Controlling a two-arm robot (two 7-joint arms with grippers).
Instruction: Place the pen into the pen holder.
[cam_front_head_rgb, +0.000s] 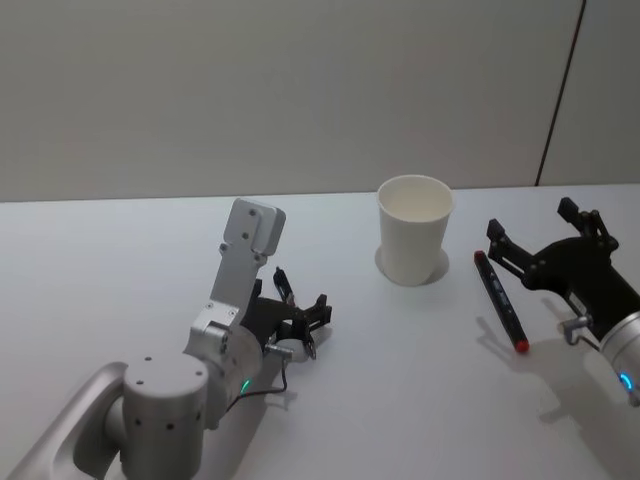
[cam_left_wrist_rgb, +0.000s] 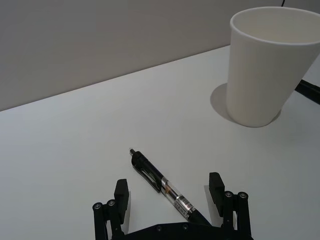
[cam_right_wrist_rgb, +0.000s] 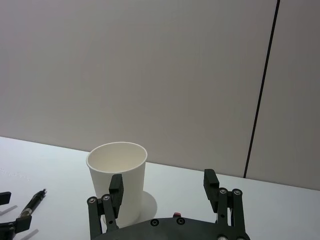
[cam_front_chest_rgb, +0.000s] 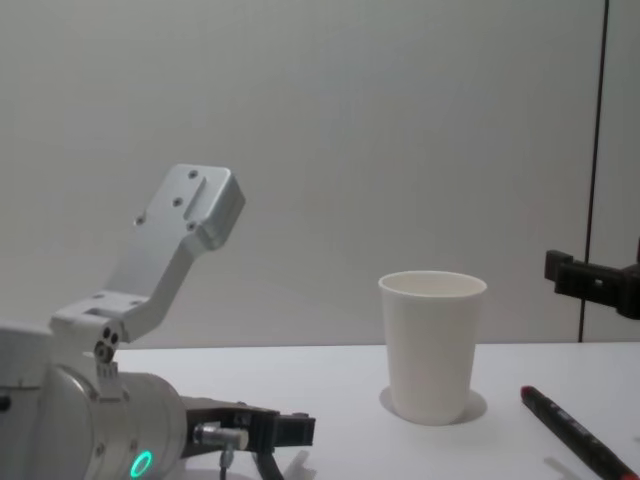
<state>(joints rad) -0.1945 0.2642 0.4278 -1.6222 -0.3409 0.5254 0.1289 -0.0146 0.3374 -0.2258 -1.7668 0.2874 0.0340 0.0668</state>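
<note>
The pen holder (cam_front_head_rgb: 415, 235), a white paper cup, stands upright at the back middle of the table and is seen from the side as the cup (cam_front_chest_rgb: 432, 345). A black and clear pen (cam_left_wrist_rgb: 162, 184) lies flat on the table. My left gripper (cam_left_wrist_rgb: 169, 189) is open and low, one finger on each side of that pen, apart from it. In the head view this left gripper (cam_front_head_rgb: 295, 305) sits left of the cup. A second pen (cam_front_head_rgb: 500, 300), black with red ends, lies right of the cup. My right gripper (cam_front_head_rgb: 533, 225) hangs open and empty above it.
The white table (cam_front_head_rgb: 120, 260) has bare room on its left side and in front of the cup. A grey wall with a dark vertical seam (cam_right_wrist_rgb: 260, 100) runs behind the table's far edge.
</note>
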